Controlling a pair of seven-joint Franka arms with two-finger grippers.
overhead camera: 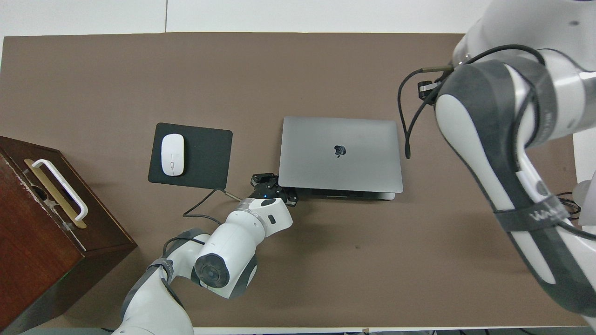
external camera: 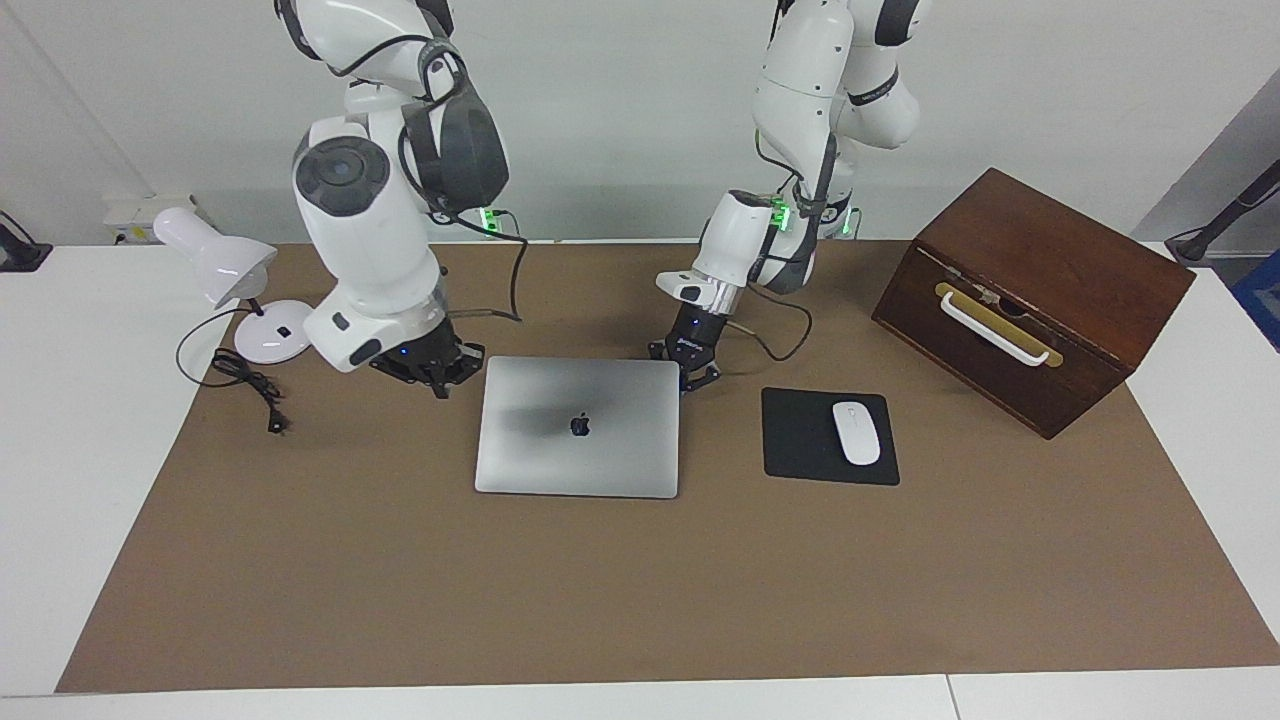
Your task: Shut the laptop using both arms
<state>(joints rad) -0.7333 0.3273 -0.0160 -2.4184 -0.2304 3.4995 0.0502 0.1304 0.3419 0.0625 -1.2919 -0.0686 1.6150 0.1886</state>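
Verifying closure: laptop (external camera: 578, 427) lying flat with lid down, mid-desk (external camera: 640, 600), beside the mousepad (external camera: 828, 437). Left claw (external camera: 694, 370) shut, empty, at the laptop's corner nearer the robots. Right claw (external camera: 428, 366) shut, empty, raised high above the desk, clear of the laptop. Lift the left claw straight up; avoid dragging across the lid.

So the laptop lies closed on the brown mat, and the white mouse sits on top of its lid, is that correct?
Not quite. The laptop does lie closed on the brown mat, but the white mouse sits on the black mousepad beside it, as the facing view shows.
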